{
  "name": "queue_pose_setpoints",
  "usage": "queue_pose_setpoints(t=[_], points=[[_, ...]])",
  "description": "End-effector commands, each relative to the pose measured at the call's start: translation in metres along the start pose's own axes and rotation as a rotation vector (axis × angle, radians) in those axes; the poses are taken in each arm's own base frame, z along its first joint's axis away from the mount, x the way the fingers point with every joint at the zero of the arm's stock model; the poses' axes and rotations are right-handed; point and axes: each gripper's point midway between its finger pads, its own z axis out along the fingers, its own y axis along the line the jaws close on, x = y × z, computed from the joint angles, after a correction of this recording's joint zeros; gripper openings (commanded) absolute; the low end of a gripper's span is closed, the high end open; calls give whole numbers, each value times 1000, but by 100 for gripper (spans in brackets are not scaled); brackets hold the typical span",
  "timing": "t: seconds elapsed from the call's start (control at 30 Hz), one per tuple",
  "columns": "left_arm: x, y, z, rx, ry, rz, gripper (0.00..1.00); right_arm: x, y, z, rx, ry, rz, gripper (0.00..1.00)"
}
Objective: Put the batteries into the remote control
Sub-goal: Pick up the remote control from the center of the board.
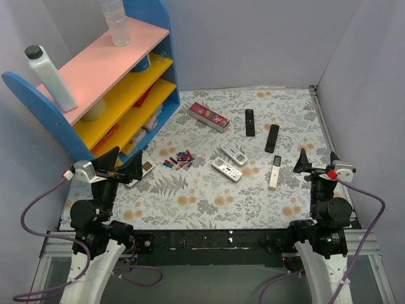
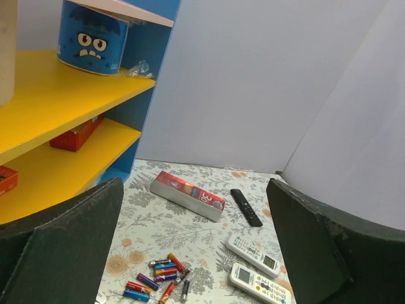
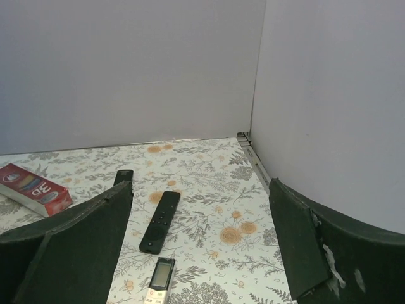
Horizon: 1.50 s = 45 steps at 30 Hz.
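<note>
Your shelf (image 1: 107, 60) carries two bottles (image 1: 50, 77) on top and one blue tub (image 2: 92, 38) on a yellow board. On the table lie roughly ten batteries (image 1: 179, 158) in a loose heap, three white remotes (image 1: 226, 168), two black remotes (image 1: 250, 122), and the slim remote control (image 1: 274, 172) near your right gripper (image 1: 318, 155). It and the left gripper (image 1: 126, 158) gape wide, empty.

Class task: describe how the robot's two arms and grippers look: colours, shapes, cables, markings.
The left arm and right arm have black joints above white shells, each trailing a looping purple cable. The left gripper and right gripper have dark, wedge-shaped jaws and a white block with a red mark.
</note>
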Motion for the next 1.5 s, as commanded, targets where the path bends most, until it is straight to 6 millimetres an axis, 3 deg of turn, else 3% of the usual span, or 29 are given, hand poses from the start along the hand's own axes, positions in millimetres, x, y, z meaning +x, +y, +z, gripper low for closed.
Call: queue_pose_setpoints(t=[0.0,0.07,0.1,0.2,0.37,0.5,0.53,0.6,0.63,0.7,0.73,0.77,0.8,0.83,0.87,0.9,0.93,1.1,1.23,1.47], points=[[-4,-9,1,35,0,-5,98,-36,-1,-3,-7,-74,35,96],[-1,-10,0,42,10,-13,98,-20,5,3,-23,11,32,96],[-2,-10,0,41,10,-18,98,-25,5,4,-26,17,38,96],[1,-12,-2,46,21,-40,98,-13,20,13,-86,127,41,97],[3,-18,-5,68,33,-76,98,-2,54,34,-220,332,75,98],[1,-16,-7,55,23,-74,98,24,75,50,-267,504,129,98],[2,-16,-7,54,25,-75,98,45,77,54,-254,594,132,98],[1,-17,-8,58,25,-76,98,49,81,63,-228,651,170,98],[2,-17,-8,61,26,-78,98,73,76,67,-166,748,160,98],[1,-20,-9,76,28,-83,98,78,74,79,-110,804,160,98],[2,-21,-10,82,29,-85,98,103,68,84,-53,892,130,98],[1,-22,-11,87,27,-87,98,114,64,81,-26,970,104,98],[1,-23,-11,90,27,-87,98,112,65,92,-16,984,99,98],[-1,-23,-12,91,21,-86,98,136,66,94,3,1075,73,97],[-1,-23,-13,92,19,-85,98,146,64,91,19,1133,59,96],[-1,-23,-13,93,19,-86,98,147,67,101,24,1142,64,95],[-2,-23,-13,94,17,-87,98,171,70,100,28,1217,54,93],[-4,-27,-16,110,12,-94,98,219,82,115,59,1320,75,87],[-4,-26,-17,109,11,-94,98,239,89,130,81,1346,89,83],[-4,-25,-17,105,6,-95,98,274,90,136,136,1409,80,80]])
